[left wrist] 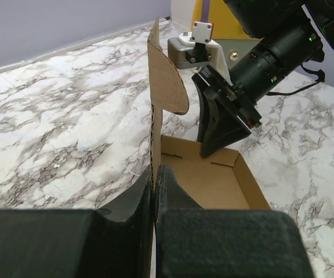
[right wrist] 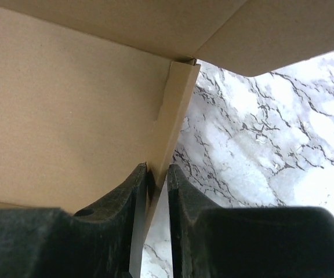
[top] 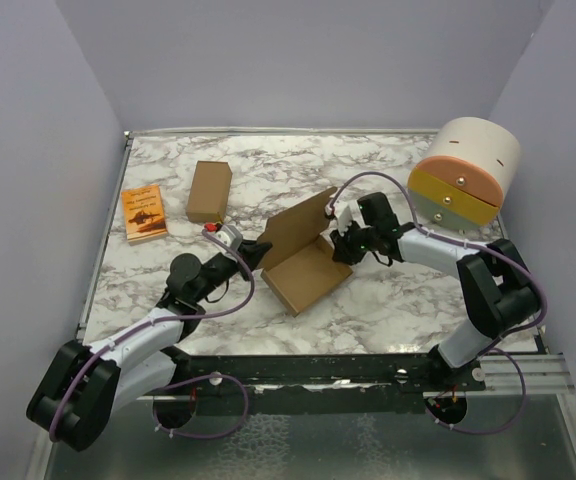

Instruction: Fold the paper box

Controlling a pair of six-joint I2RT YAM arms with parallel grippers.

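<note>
Marble table [top: 388,300] under paper box [top: 308,275], small carton [top: 209,191], orange booklet [top: 144,212]

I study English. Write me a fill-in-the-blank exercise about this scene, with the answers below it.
In the top view, the orange booklet lies to the ____ of the narrow closed box.
The left fingers and the right fingers pinch the paper box, so the number of arms holding it is ____.
The table has a white and grey ____ pattern.
Answers: left; two; marble.
</note>
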